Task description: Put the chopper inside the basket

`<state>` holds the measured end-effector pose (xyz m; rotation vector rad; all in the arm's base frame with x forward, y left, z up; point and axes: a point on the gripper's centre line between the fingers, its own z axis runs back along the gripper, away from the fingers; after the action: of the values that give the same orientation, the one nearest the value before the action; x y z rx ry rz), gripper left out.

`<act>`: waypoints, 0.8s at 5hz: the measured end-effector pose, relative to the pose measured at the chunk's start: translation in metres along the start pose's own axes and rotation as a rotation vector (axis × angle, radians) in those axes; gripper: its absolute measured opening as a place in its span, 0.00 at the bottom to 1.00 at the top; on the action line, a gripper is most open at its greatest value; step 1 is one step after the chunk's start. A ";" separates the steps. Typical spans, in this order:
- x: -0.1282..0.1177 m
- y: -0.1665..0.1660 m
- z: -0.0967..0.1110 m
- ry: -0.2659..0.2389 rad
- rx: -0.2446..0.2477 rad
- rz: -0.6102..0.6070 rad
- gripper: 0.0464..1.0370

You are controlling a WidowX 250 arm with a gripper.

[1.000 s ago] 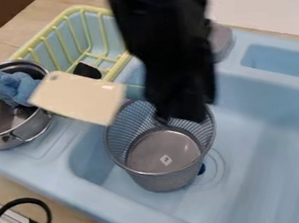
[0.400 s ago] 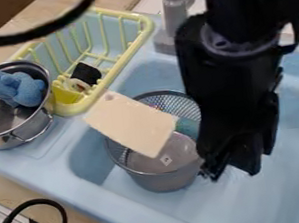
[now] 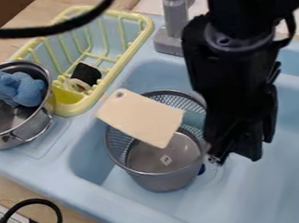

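One black gripper (image 3: 236,155) hangs low over the sink, at the right side of the basket in the camera view, and it has in its grasp the toy chopper (image 3: 142,118). The chopper's teal handle (image 3: 193,119) goes behind the black body of the gripper, so the exact place of the grip is hidden. The cream blade is tilted and covers part of the basket's mouth in the view, with its holed corner (a small round hole, it seems to me) reaching past the rim.

Under it, the grey metal mesh basket (image 3: 161,181) stands upright in the light blue toy sink (image 3: 275,196). Near the foot of the basket there is a small dark blue spot. Above the basket in the view is the grey faucet (image 3: 177,12).

To the upper left, a pale yellow dish rack (image 3: 76,109) holds a toy sushi piece (image 3: 86,73) with a black part, and beside this, something yellow. Just beside the rack sits a steel pot (image 3: 17,135), with a blue cloth-like bundle (image 3: 25,91) in it. One black cable (image 3: 43,30) crosses the upper left.
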<state>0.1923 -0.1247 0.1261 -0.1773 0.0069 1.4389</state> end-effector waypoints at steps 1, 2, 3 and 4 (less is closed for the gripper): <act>0.001 -0.006 -0.002 -0.009 -0.032 -0.014 0.16; -0.003 -0.007 -0.001 -0.004 -0.047 -0.037 0.16; -0.005 -0.006 0.001 0.025 -0.047 -0.037 0.16; -0.007 -0.005 -0.001 0.046 -0.047 -0.046 0.21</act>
<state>0.1961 -0.1319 0.1264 -0.2473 0.0066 1.3898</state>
